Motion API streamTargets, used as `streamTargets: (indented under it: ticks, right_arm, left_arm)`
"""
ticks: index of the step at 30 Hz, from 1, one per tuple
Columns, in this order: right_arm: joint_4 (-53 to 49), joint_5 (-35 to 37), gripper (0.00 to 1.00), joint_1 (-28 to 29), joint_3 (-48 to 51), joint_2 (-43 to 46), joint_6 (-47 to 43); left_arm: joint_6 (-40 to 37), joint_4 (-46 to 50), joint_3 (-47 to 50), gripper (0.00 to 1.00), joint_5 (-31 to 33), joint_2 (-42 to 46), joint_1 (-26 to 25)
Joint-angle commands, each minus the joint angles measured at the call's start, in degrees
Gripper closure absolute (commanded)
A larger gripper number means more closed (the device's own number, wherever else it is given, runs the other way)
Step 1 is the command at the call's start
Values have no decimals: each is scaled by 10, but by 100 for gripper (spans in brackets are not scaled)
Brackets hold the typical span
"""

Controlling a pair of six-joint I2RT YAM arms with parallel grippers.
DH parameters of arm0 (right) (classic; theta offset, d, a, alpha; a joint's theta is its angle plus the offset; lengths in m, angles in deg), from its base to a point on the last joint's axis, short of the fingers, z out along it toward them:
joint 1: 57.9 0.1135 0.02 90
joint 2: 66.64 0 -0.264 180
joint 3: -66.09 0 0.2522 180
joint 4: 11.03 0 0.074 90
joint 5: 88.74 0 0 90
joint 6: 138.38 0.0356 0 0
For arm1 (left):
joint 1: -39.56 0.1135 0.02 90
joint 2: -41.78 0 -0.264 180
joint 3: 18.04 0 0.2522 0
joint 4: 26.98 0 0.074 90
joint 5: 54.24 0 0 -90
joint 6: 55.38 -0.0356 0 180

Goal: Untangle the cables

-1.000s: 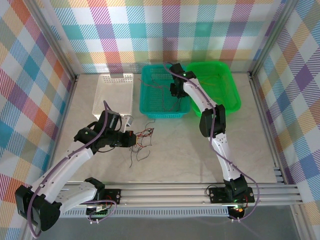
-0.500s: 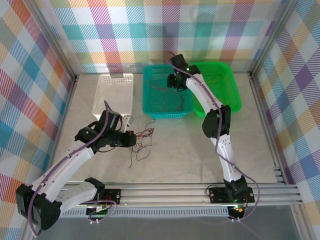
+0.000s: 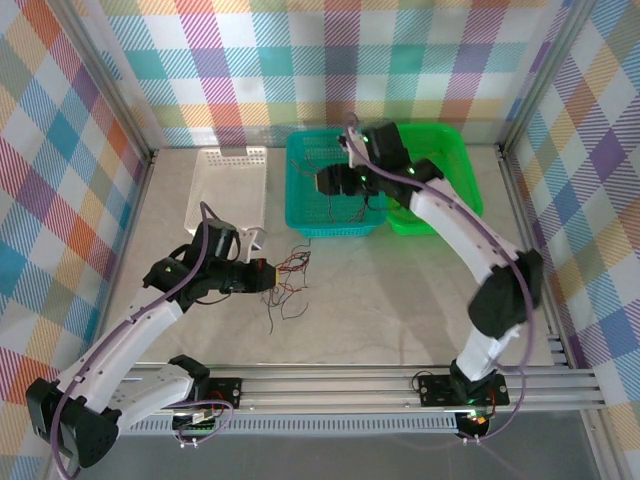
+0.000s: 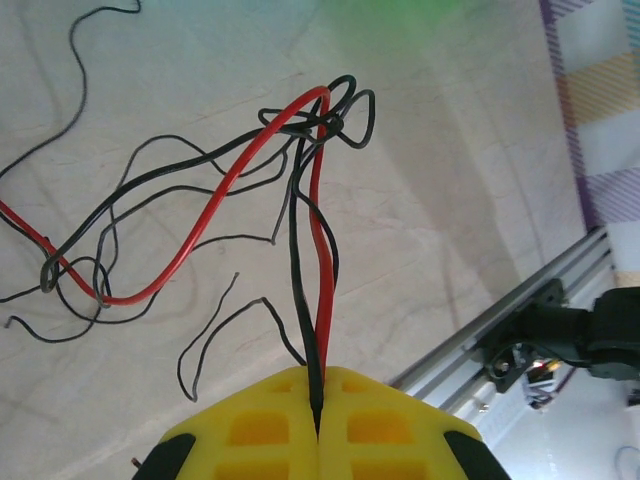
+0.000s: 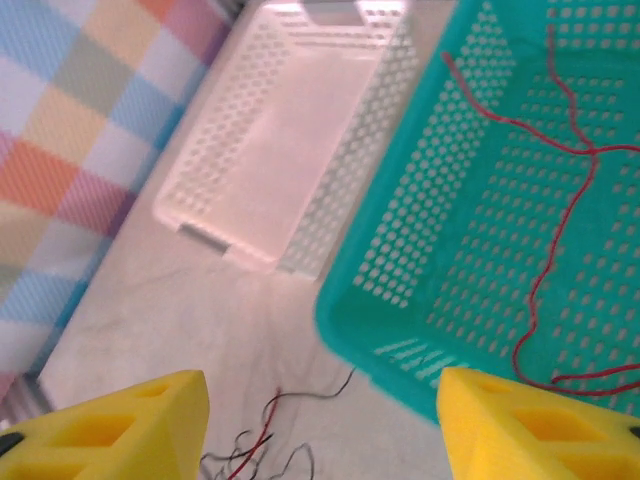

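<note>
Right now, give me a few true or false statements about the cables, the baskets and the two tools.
The left tool is shut on the red and black cables. True.
The right tool grips a cable. False: it is open, holding nothing.
A red cable lies in the teal basket. True.
In the top view, the white basket stands right of the teal basket. False: it stands to its left.

Red and black cables (image 4: pixel 320 180) are seen against a pale marbled counter (image 3: pixel 400 300). Yellow is borne by the left pincer (image 4: pixel 317 390) and right pincer (image 5: pixel 320 388). A white basket (image 3: pixel 226 190), teal basket (image 3: pixel 330 228) and green basket (image 3: pixel 462 182) are backed by pastel plaid walls (image 3: pixel 250 60).
</note>
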Motion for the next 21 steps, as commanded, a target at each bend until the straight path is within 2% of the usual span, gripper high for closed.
streamTargets:
  ticks: [1,4,7,16,18,21]
  right_arm:
    - [91,-65,37,20,134,68,-22]
    - [180,-75,37,34,270,123,3]
    - [252,-98,38,48,344,135,28]
    - [359,-105,40,102,389,94,49]
    - [360,-93,46,109,386,83,49]
    - [350,-64,69,114,389,90,45]
  left_arm:
    - [46,-35,9,100,-48,9,-5]
    - [80,-73,31,100,-73,17,-9]
    - [87,-86,42,100,-74,17,-16]
    - [93,-110,57,100,-70,8,-33]
    - [96,-116,62,100,-71,5,-35]
    - [96,-116,62,100,-66,4,-37]
